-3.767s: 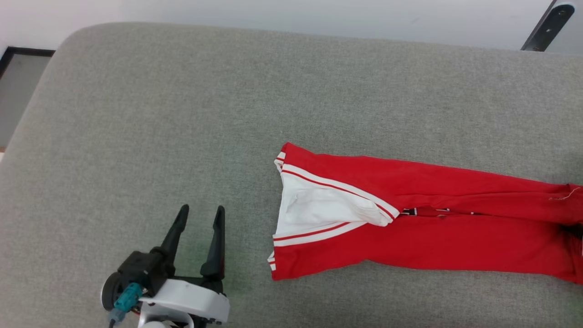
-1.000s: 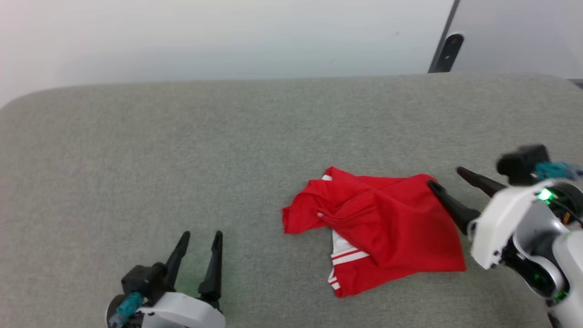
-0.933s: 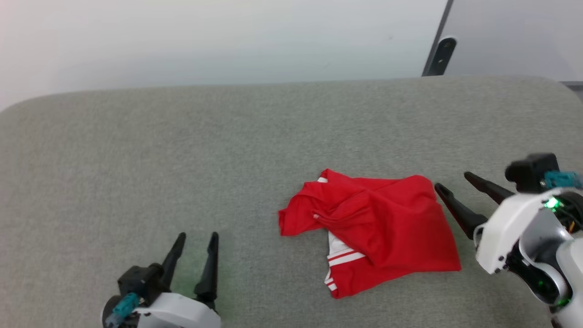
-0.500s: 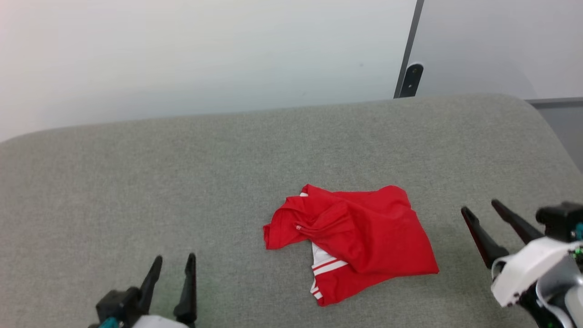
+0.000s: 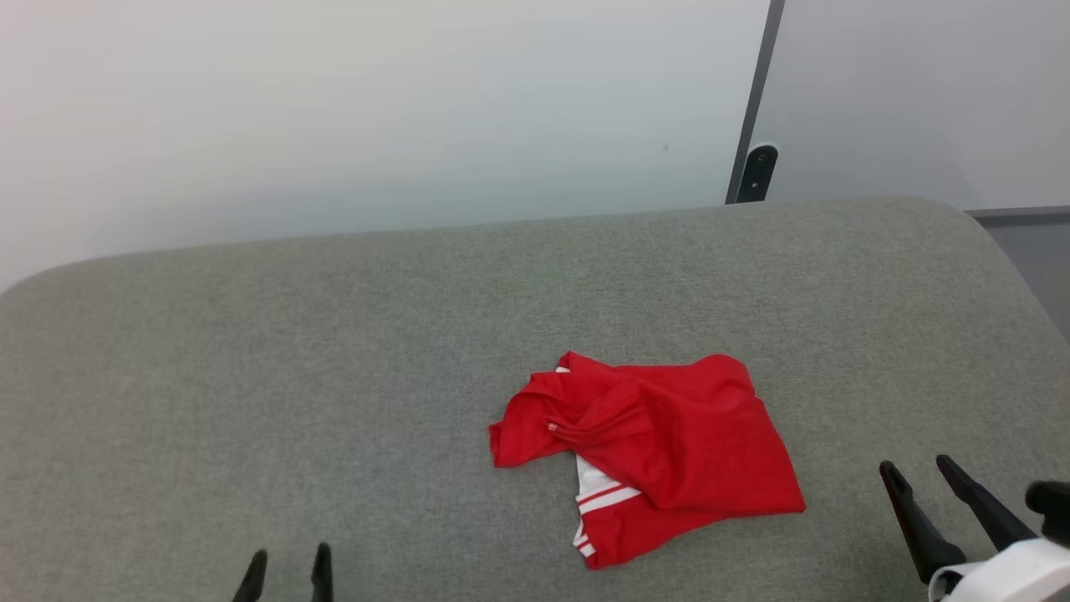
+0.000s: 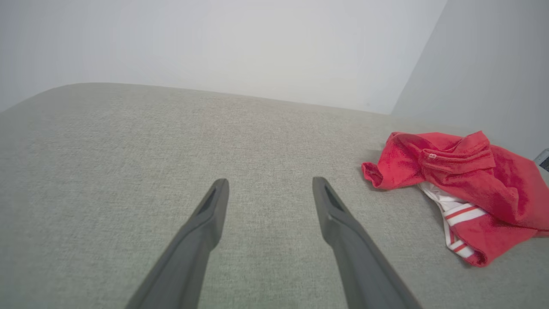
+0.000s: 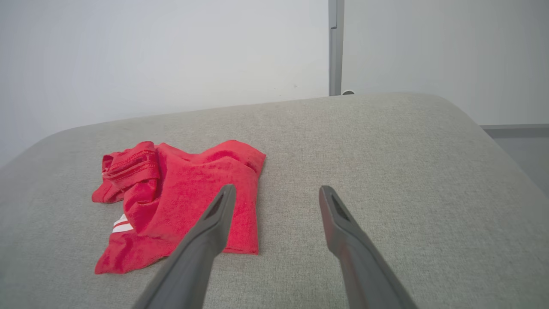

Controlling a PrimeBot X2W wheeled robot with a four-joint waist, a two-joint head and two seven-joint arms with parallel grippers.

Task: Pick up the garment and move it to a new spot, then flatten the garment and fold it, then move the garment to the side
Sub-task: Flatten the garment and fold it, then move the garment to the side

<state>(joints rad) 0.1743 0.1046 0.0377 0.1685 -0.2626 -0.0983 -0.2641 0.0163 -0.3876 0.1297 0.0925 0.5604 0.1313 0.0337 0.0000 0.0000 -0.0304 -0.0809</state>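
The garment (image 5: 660, 451), a small red shirt with white striped trim, lies in a loosely folded heap on the grey padded table (image 5: 334, 376), right of centre. Nothing touches it. My right gripper (image 5: 914, 465) stands open at the lower right, a short way right of the garment. At the bottom edge on the left, the open tips of my left gripper (image 5: 287, 554) poke into view. In the left wrist view my left gripper (image 6: 270, 182) is open over bare cloth with the garment (image 6: 463, 193) off to its right. From the right wrist, the right gripper (image 7: 276, 189) is open, the garment (image 7: 180, 197) to its left.
The table's far rounded edge meets a pale wall (image 5: 376, 109). A dark vertical strip with a black fitting (image 5: 759, 171) stands behind the table's far right corner. The table's right edge drops toward a grey floor (image 5: 1036, 251).
The head camera has tilted up and shifted. Earlier the garment lay stretched long; now it lies folded small. My right gripper has drawn back from the garment's right edge, open.
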